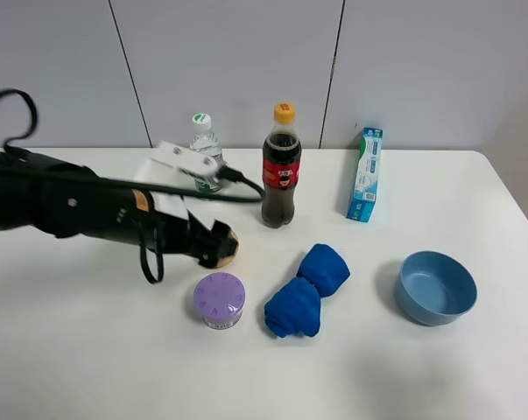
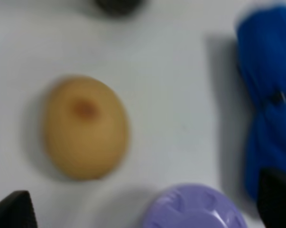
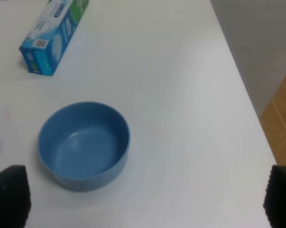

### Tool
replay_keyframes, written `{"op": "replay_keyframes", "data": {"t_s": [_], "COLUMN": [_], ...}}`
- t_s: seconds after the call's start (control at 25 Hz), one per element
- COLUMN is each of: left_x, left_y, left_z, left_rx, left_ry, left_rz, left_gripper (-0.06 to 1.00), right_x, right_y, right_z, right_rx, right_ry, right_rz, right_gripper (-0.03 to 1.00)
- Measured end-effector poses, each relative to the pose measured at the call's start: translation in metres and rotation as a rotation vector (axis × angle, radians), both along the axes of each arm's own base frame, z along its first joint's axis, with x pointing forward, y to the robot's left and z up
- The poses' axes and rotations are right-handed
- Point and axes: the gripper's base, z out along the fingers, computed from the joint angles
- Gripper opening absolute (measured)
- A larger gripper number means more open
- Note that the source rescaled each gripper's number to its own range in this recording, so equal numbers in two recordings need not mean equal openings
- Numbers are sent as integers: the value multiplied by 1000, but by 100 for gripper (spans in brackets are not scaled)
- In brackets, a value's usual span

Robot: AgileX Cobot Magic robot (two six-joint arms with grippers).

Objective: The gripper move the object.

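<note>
The object, a small jar with a lilac dotted lid [image 1: 219, 300], stands on the white table in front of centre. In the left wrist view its lid [image 2: 195, 211] shows blurred, close to one side of the open jaws. My left gripper [image 1: 214, 248] hovers just behind the jar, over a tan egg [image 1: 233, 248], open and empty. In its wrist view the left gripper [image 2: 143, 206] has dark fingertips [image 2: 12, 210] wide apart. My right gripper [image 3: 145, 197] is open and empty above the table's right side. It is out of the exterior view.
The egg [image 2: 86, 127] lies beside the jar. A blue cloth [image 1: 306, 290] lies right of the jar. A cola bottle [image 1: 281, 166] and a water bottle [image 1: 204, 144] stand behind. A toothpaste box [image 1: 365, 175] and a blue bowl [image 1: 436, 287] are at the right. The bowl [image 3: 83, 145] sits near the table edge [image 3: 247, 104].
</note>
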Motion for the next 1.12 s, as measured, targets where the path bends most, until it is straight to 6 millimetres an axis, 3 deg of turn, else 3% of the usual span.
{"op": "replay_keyframes", "data": {"t_s": [0.36,0.56,0.68,0.8,1.12], "left_x": [62,69,55,32,-62], "left_y": [123,194,217,227,211], "left_z": [119,173,190,204,240], "left_rx": [115,220,282,306,243], "left_ry": [-318,-378,-350,-319,-254], "left_rz": [323,510,555,572,580], "left_gripper": [76,76,76,76,76], "right_x": [0,0,0,0,0], "right_y": [0,0,0,0,0], "right_z": [0,0,0,0,0], "right_rx": [0,0,0,0,0], "right_ry": [0,0,0,0,0], "right_rz": [0,0,0,0,0], "right_gripper": [100,100,100,100,100]}}
